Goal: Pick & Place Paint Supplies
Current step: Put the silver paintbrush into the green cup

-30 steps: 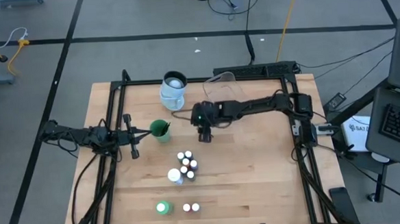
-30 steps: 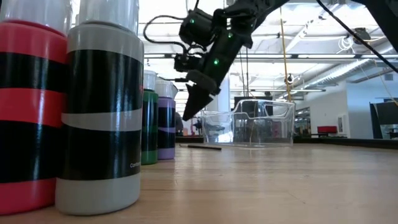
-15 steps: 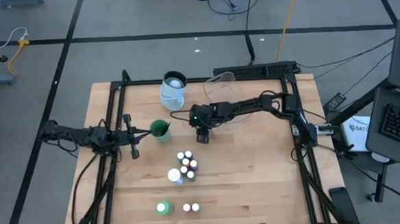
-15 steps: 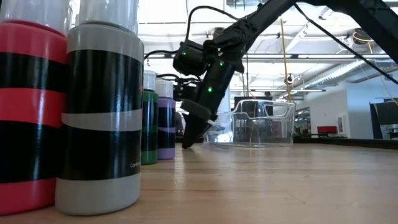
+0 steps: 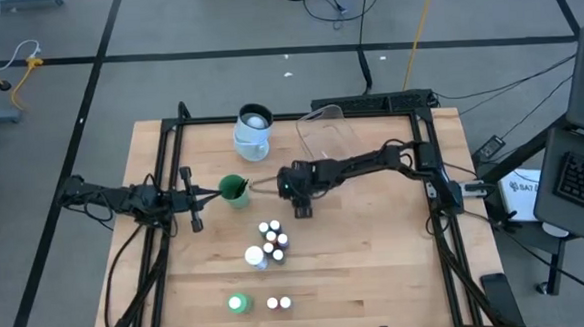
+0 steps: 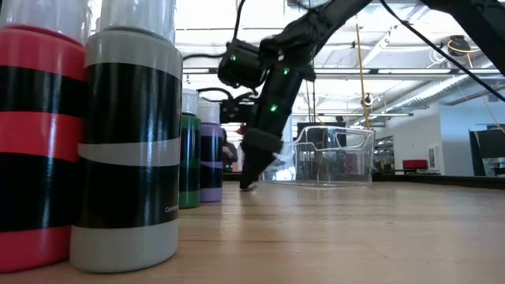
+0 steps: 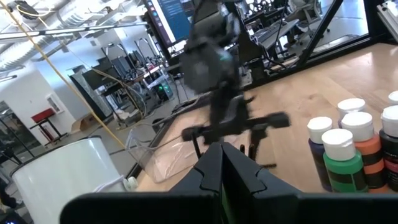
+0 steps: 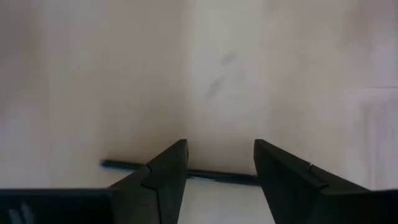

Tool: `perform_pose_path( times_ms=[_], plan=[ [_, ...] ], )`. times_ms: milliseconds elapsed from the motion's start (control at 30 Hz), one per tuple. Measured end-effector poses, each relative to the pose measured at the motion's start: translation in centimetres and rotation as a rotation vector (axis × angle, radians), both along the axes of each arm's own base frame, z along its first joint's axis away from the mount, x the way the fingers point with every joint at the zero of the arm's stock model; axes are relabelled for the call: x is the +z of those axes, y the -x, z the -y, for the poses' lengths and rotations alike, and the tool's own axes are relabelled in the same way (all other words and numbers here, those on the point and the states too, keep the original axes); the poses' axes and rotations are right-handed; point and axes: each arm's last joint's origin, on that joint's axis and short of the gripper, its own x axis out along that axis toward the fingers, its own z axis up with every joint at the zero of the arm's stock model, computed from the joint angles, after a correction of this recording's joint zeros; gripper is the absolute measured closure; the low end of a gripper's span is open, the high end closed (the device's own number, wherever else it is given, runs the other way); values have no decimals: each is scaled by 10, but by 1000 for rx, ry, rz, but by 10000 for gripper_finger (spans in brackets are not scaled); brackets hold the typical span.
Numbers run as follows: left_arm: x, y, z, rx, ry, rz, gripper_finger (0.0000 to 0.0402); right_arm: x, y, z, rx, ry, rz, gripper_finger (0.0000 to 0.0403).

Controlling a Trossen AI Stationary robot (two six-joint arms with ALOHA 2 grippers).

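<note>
A thin dark brush lies flat on the table. My right gripper is open just above it, one finger on each side and the brush crossing the gap. This gripper slants down near the table's middle, its tips close to the wood. Small white-capped paint bottles stand in a cluster nearer the front, beside a taller white bottle. A green bottle and two small ones stand near the front edge. My left gripper waits shut and level at the table's left.
A clear plastic tray sits at the far middle, with a pale blue pitcher to its left. A green round cup stands just off my left gripper's tip. In the low view, bottles fill the near left.
My right gripper has come down toward the table and a little toward the near edge, over the brush. It has tipped steeper and stayed open. The brush and bottles have not moved.
</note>
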Motion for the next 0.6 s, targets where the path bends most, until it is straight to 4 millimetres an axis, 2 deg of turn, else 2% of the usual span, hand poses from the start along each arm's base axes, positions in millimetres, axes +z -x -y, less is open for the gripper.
perform_pose_path(
  times_ms=[200, 400, 500, 600],
  plan=[
    [0, 0, 0, -1, 8, 1, 396, 9, 4, -17, 191, 236, -75, 222],
    [0, 0, 0, -1, 14, 2, 396, 13, 3, -23, 246, 272, -67, 222],
    [0, 0, 0, -1, 13, 2, 396, 14, 2, -26, 264, 377, -87, 222],
    [0, 0, 0, -1, 10, 1, 396, 14, 3, -25, 358, 464, -137, 222]
  ],
)
